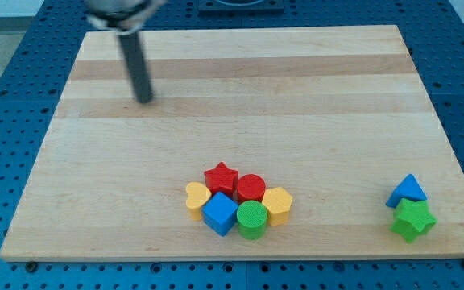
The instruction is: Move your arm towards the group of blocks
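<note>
- We see my tip (144,100) moving low over the wooden surface (312,97) in the far left part of the scene, the dark rod rising from it toward the top edge, a little blurred.
- There is no hand on this rig, only the straight rod, so we have nothing open or closed to report.
- The group of blocks sits near the front edge, a bit left of centre, well apart from my tip and to its near right.
- In that group we pick out a red star (221,178) at the far side, with a red cylinder (250,188) touching it on the right.
- A yellow heart (196,196) sits at the left end and a yellow hexagonal block (278,203) at the right end.
- At the near side a blue cube (220,213) and a green cylinder (252,219) sit side by side, pressed against the others.
- Off at the near right we spot a separate pair: a blue triangle (408,191) with a green star (413,220) just in front of it, touching.
- Around the surface runs a blue perforated base (14,89).
</note>
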`<state>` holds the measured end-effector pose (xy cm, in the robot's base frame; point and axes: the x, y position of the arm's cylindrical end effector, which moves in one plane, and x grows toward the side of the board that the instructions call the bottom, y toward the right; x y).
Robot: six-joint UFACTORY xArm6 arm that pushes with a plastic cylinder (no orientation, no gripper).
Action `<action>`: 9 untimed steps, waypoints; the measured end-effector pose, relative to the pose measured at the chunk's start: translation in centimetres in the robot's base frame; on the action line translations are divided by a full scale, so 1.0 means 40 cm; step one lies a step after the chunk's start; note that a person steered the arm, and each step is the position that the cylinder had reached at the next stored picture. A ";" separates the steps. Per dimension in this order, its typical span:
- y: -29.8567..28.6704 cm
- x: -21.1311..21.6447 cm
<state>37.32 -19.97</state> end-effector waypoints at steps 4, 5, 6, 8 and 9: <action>-0.154 0.608; -0.154 0.613; -0.154 0.613; -0.144 0.611; -0.136 0.613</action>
<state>61.84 -25.42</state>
